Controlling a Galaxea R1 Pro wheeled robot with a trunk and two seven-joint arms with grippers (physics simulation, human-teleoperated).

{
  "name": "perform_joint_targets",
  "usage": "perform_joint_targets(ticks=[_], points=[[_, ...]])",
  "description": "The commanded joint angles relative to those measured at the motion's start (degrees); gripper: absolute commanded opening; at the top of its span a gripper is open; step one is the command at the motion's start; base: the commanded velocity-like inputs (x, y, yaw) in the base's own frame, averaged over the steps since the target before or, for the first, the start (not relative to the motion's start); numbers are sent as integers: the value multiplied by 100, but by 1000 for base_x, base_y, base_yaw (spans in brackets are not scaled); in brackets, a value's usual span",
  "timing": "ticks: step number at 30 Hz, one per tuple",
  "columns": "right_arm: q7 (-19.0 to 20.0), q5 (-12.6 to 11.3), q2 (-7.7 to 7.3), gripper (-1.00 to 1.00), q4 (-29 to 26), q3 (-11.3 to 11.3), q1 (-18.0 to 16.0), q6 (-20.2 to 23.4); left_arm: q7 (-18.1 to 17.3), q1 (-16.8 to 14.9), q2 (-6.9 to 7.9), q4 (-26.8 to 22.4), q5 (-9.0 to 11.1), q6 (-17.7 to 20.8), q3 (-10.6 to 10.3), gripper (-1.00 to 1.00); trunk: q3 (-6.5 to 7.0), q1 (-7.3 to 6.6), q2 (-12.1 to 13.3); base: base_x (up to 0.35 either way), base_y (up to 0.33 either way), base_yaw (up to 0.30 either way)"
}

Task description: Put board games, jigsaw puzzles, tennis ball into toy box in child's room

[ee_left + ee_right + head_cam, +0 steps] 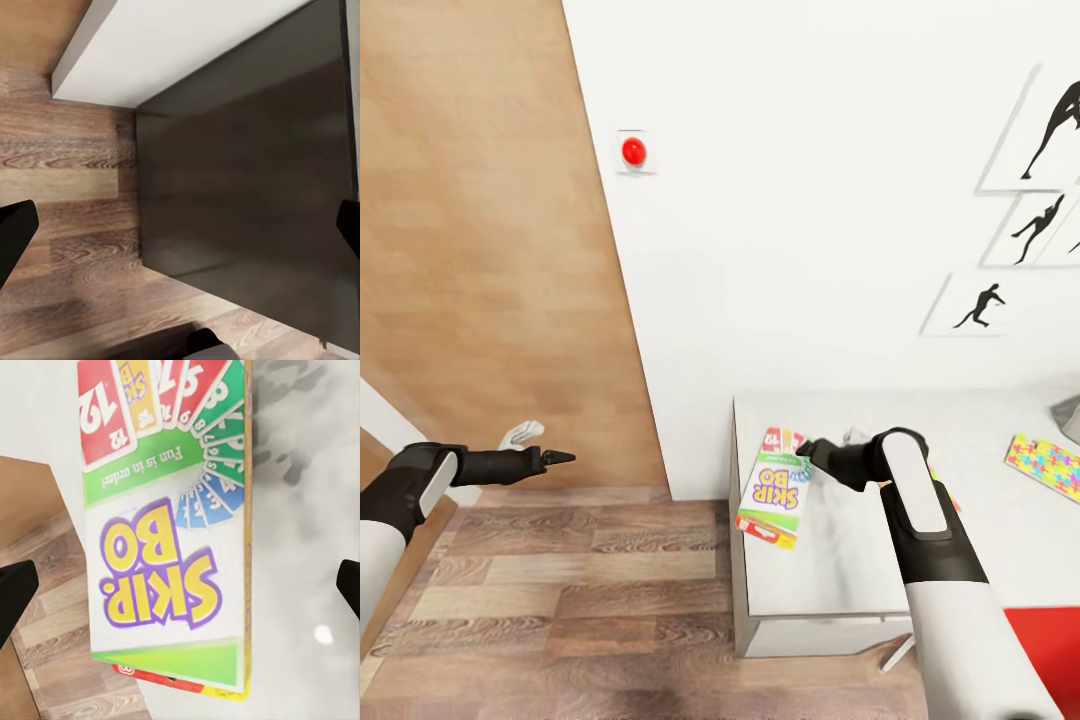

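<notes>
A Skip-Bo board game box (776,487) lies flat at the left edge of a white table (980,560), one long side running along that edge and its near corner jutting slightly past it above the wood floor (560,600). In the right wrist view the box (169,532) sits between the two dark fingertips (15,592), which stand wide apart at opposite borders of the frame, holding nothing. The right gripper (807,450) hovers just above the box's far end in the head view; whether it touches the lid cannot be told. A colourful jigsaw puzzle (1045,465) lies well apart on the table, toward the right, clear of the arm. The table's far side meets a white wall (810,200) bearing a red button (633,152) and framed silhouette pictures (1030,215). Open floor stretches left of the table. There the left gripper (555,458) hangs in free air, well apart from the table, its tips drawn to a point in the head view, while its fingertips (13,232) show at both borders of the left wrist view, over floor and a dark panel (247,187); its opening cannot be settled.
</notes>
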Motion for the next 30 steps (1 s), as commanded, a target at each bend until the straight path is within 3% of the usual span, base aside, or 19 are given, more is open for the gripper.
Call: perform_joint_targets(ticks=[1,30], points=[[-60,-56,5,100,-5,-13,-5,24,-16,-5,5,1,2,27,10,100,-20,3,-12,0,0,0],[-44,-56,6,100,-5,-6,1,24,-16,-5,-3,1,-12,14,5,100,-295,3,-12,0,0,0]])
